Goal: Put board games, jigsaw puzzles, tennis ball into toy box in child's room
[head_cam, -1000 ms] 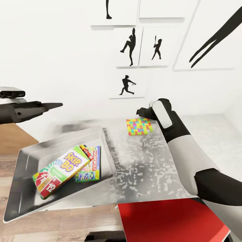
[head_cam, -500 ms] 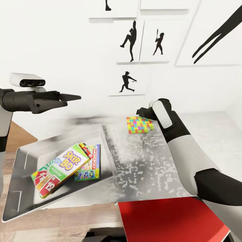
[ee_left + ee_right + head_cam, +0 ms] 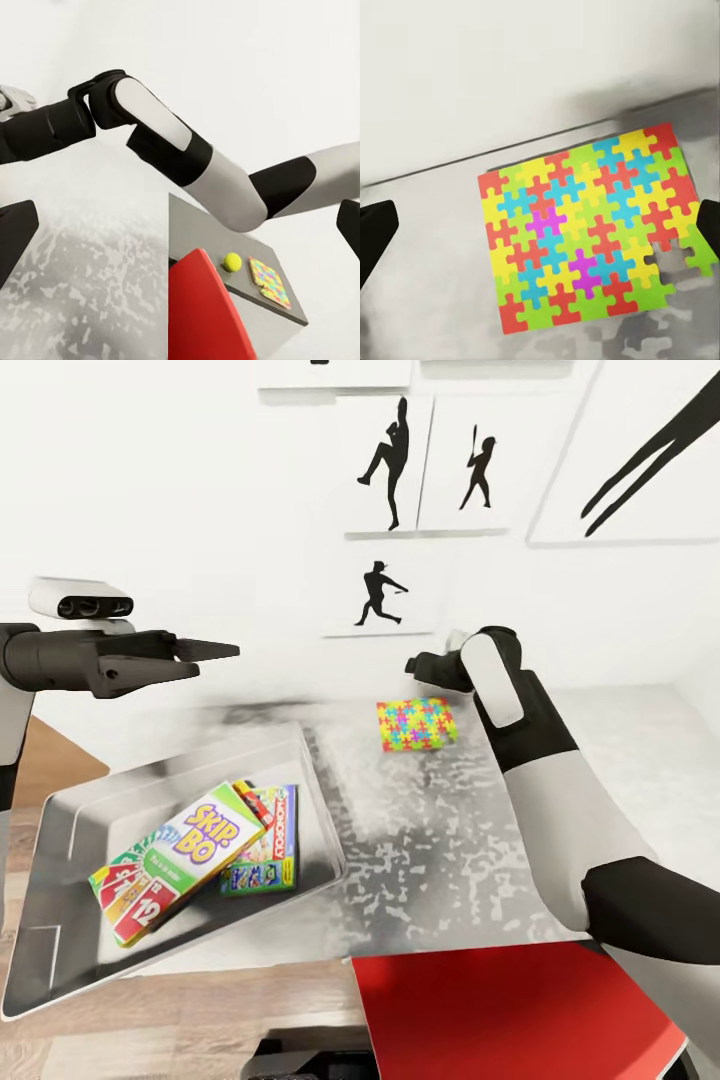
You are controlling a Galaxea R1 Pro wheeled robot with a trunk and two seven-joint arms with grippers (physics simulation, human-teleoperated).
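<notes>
A jigsaw puzzle (image 3: 416, 723) was seen lying flat on the table (image 3: 450, 840), just below and ahead of the right gripper (image 3: 420, 666). In the right wrist view that puzzle (image 3: 592, 229) was framed between the two dark fingertips (image 3: 375, 232), which stood spread wide to either side of it and apart from it. A second jigsaw puzzle (image 3: 269, 283) and the tennis ball (image 3: 232, 262) were seen in the left wrist view, lying near each other on a grey surface beyond the right arm and well away from both grippers. The toy box (image 3: 60, 830) was found on the table below the left gripper (image 3: 215, 652), with the Skip-Bo board game (image 3: 175, 860) resting tilted over two smaller board games (image 3: 265, 840) inside it. The left gripper was held well above the box, empty, with its fingers spread wide in the left wrist view. Black baseball-player pictures (image 3: 385, 460) were hung on the white wall behind the table.
</notes>
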